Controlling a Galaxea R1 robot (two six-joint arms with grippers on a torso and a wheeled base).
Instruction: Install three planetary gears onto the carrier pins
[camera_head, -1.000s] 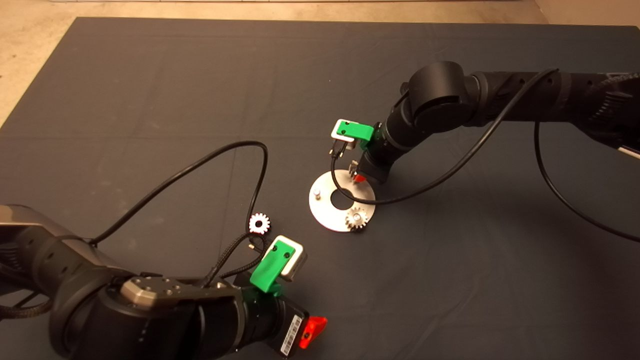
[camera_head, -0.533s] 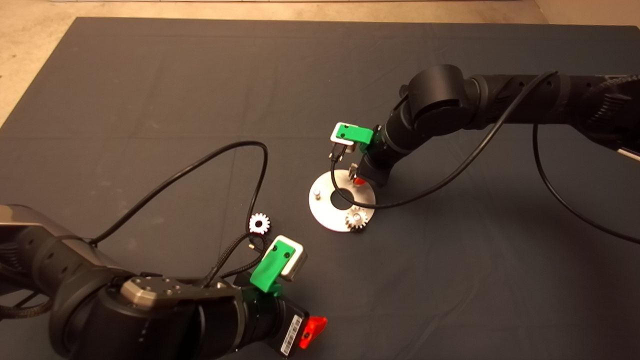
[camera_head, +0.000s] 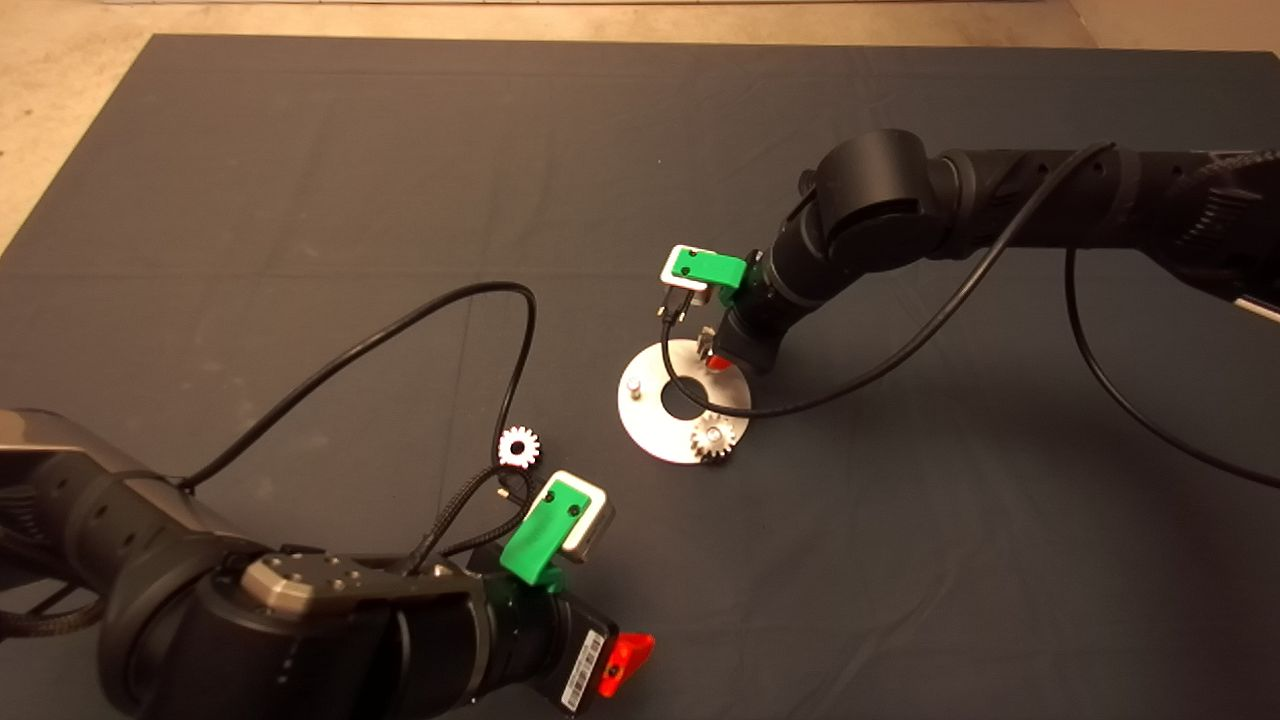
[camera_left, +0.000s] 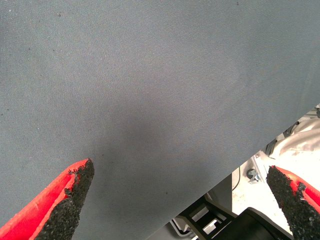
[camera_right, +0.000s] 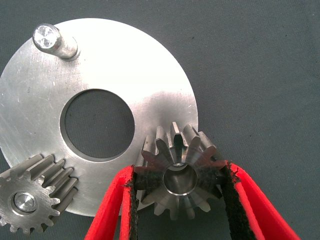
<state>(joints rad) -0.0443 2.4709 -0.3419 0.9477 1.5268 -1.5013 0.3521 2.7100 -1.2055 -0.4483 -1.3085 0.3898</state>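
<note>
The shiny round disc (camera_head: 650, 425) lies mid-mat, and the right wrist view shows its face (camera_right: 125, 65) with a large centre hole. One planetary gear (camera_head: 714, 437) sits on a carrier pin at the disc's near edge (camera_right: 27, 200). Another carrier pin (camera_head: 633, 384) (camera_right: 50, 40) stands bare. My right gripper (camera_head: 712, 352) (camera_right: 179, 176) is shut on a second gear (camera_right: 180, 182), held flat over the disc's far rim. I cannot tell whether a pin is inside its hole. A third gear (camera_head: 519, 446) lies loose on the mat left of the disc. My left gripper (camera_left: 180, 175) is open over bare mat.
The left arm (camera_head: 330, 620) rests at the lower left, with its black cable (camera_head: 400, 320) looping over the mat near the loose gear. The right arm's cable (camera_head: 900, 340) drapes across the disc's middle. The mat's edge and the floor (camera_left: 300, 140) show in the left wrist view.
The right arm and its gripper have shifted slightly toward the front over the disc's far rim, still holding the gear. The left arm has not moved.
</note>
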